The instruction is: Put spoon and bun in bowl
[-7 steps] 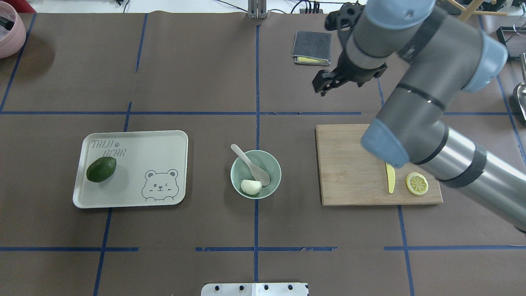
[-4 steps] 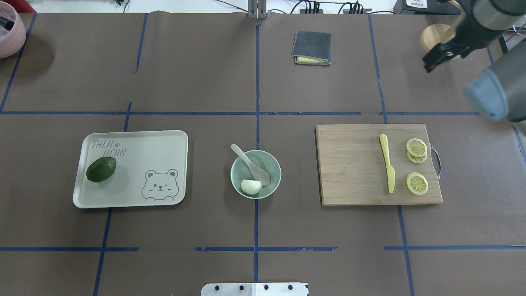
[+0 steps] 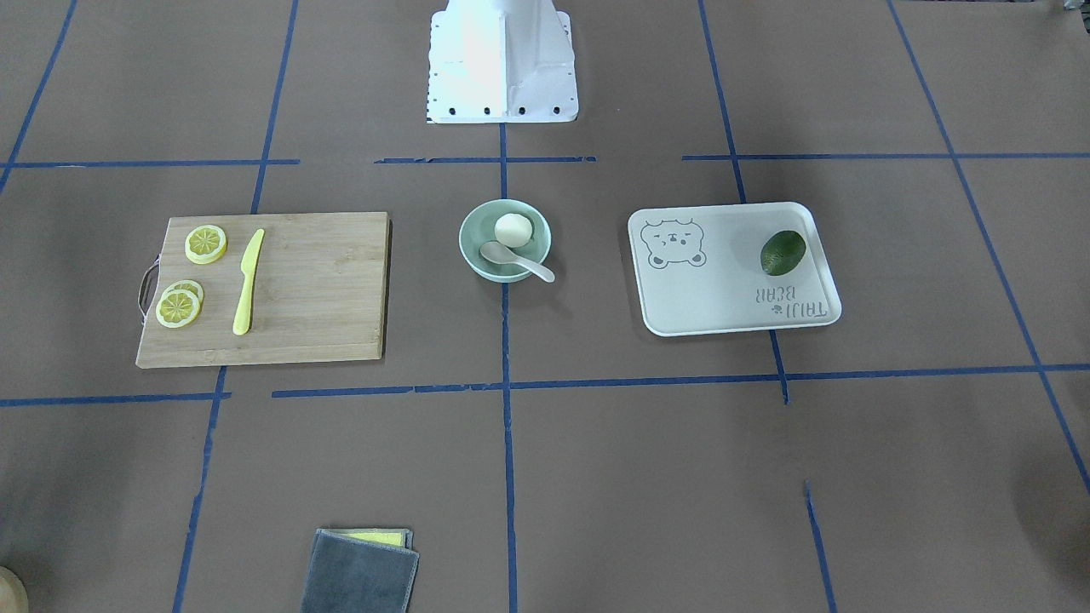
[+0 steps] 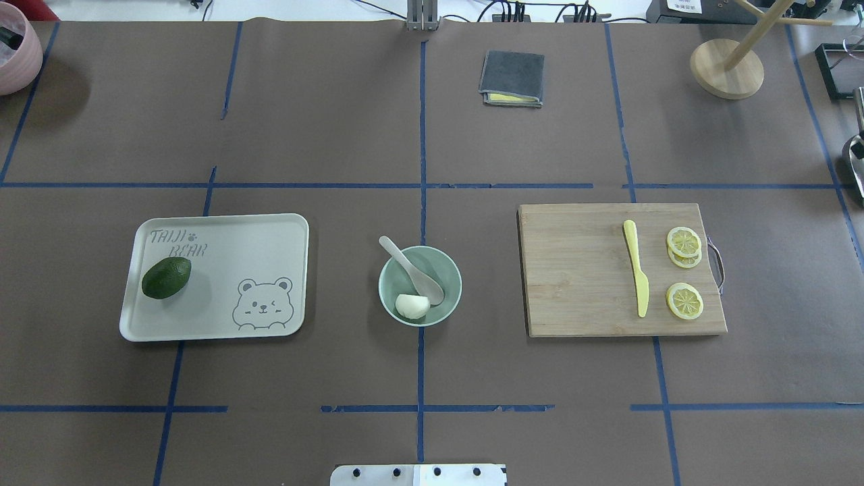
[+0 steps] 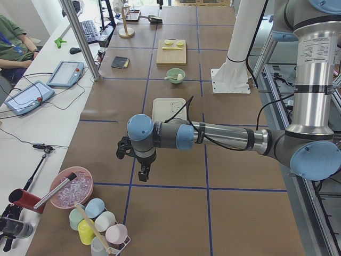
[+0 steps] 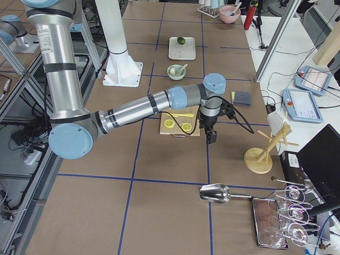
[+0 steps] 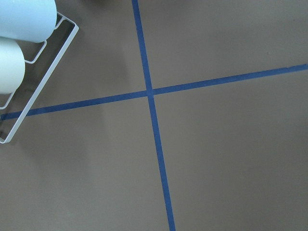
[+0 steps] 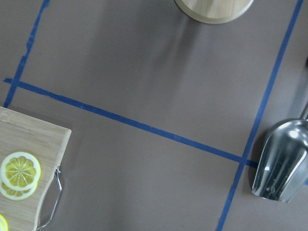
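1. The left gripper hangs in the lower middle of the left-side view, over bare table near a rack of cups and well apart from the bowl; this view alone does not let me tell whether its fingers are apart or together.
2. The right gripper hangs at the centre of the right-side view, just beside the board; I cannot tell its state either.
3. The bowl sits at the centre of the overhead view; the bun lies inside it at lower left; the spoon rests with its scoop in the bowl beside the bun, its handle leaning out over the upper-left rim.
4. Both things are in the bowl and neither gripper is near it, so I judge the task done; nothing looks left to place.
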